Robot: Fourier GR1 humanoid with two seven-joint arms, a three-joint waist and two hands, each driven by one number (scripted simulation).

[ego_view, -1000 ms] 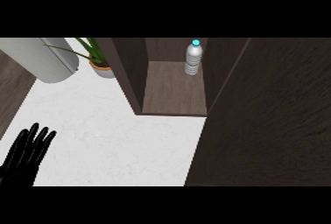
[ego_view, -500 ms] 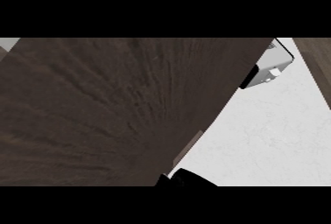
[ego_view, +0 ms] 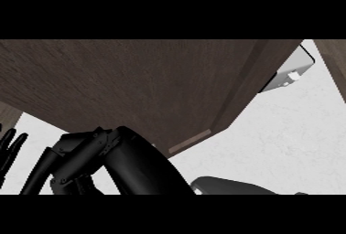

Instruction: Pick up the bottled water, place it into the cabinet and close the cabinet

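White counter lies below the dark cabinet door. The right hand, fingers curled and holding nothing, presses the door's lower edge, seemingly to close it (bottled water hidden). The left hand rests open, left of the door.

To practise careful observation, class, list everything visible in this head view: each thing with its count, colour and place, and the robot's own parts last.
cabinet panel: one, dark brown wood grain, fills the top and middle of the view
narrow panel: one, brown, top right corner
appliance: one, white and grey, upper right, partly hidden behind the cabinet panel
counter: one, white, speckled, right side and lower left
left robot hand: one, black, fingers straight up, at the left edge
second robot hand: one, black, lower centre just below the cabinet panel, probably the right
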